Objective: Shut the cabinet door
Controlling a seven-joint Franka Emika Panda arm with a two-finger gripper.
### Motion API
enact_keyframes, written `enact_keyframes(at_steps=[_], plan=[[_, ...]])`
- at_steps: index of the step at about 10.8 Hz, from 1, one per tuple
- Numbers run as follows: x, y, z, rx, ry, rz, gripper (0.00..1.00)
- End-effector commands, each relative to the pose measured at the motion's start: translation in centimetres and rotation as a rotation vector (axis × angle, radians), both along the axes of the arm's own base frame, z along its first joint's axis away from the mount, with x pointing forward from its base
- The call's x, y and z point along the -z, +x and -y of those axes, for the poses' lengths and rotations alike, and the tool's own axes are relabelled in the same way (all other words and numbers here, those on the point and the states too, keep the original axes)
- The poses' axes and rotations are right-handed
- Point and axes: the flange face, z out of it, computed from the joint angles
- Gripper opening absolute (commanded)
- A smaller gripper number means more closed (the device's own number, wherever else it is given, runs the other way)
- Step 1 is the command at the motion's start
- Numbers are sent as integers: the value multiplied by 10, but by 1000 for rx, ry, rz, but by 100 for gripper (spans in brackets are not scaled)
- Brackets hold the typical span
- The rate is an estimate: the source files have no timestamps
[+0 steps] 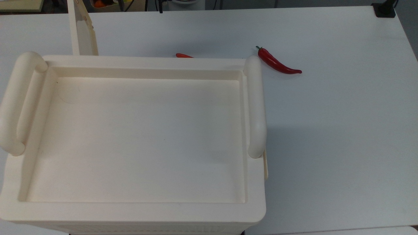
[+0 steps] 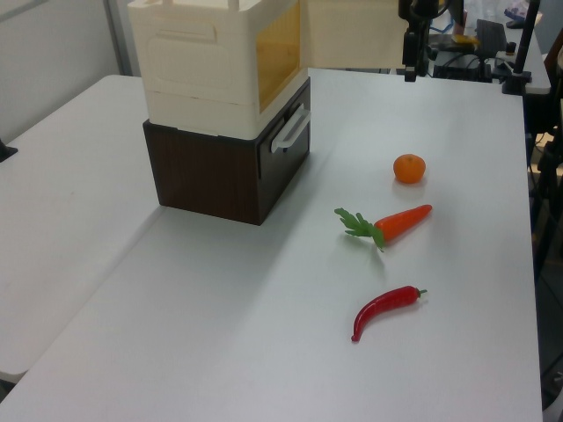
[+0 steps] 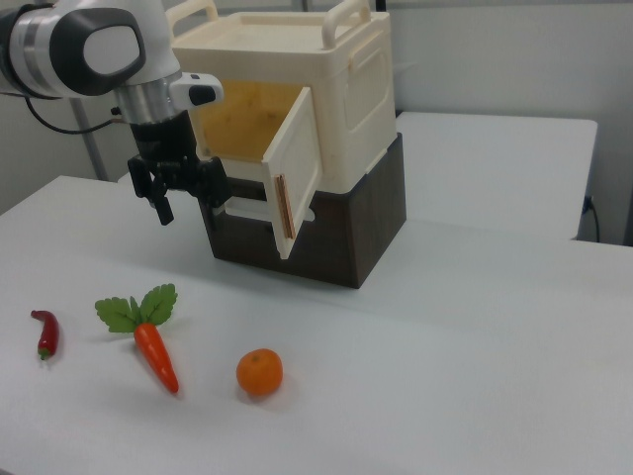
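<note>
The cream cabinet (image 3: 297, 89) stands on a dark brown drawer unit (image 3: 336, 233); from above I see its recessed top (image 1: 137, 137). Its cabinet door (image 3: 294, 168) hangs swung out, and the yellowish inside shows. This door (image 1: 83, 31) sticks out past the cabinet's far edge at the top view's upper left. In the left view the door (image 2: 347, 33) points right from the cabinet (image 2: 211, 61). My gripper (image 3: 188, 198) hangs open and empty in front of the opening, to the door's left in the right view. In the left view the gripper (image 2: 411, 48) is just past the door's far end.
On the white table lie a red chili (image 3: 45, 333), a carrot (image 3: 150, 341) and an orange (image 3: 259, 373), all in front of the cabinet. The drawer below has a white handle (image 2: 290, 132). A black clamp (image 1: 384, 9) sits at the table's corner.
</note>
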Motion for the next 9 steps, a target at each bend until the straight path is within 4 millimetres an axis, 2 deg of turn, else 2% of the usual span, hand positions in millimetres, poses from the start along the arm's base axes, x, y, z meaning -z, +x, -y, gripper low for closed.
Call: enact_keyframes(at_steps=[1,9], plan=[[-2,-7,14,-5,18,-5,100],[1,-5,13,-7,18,-5,100]])
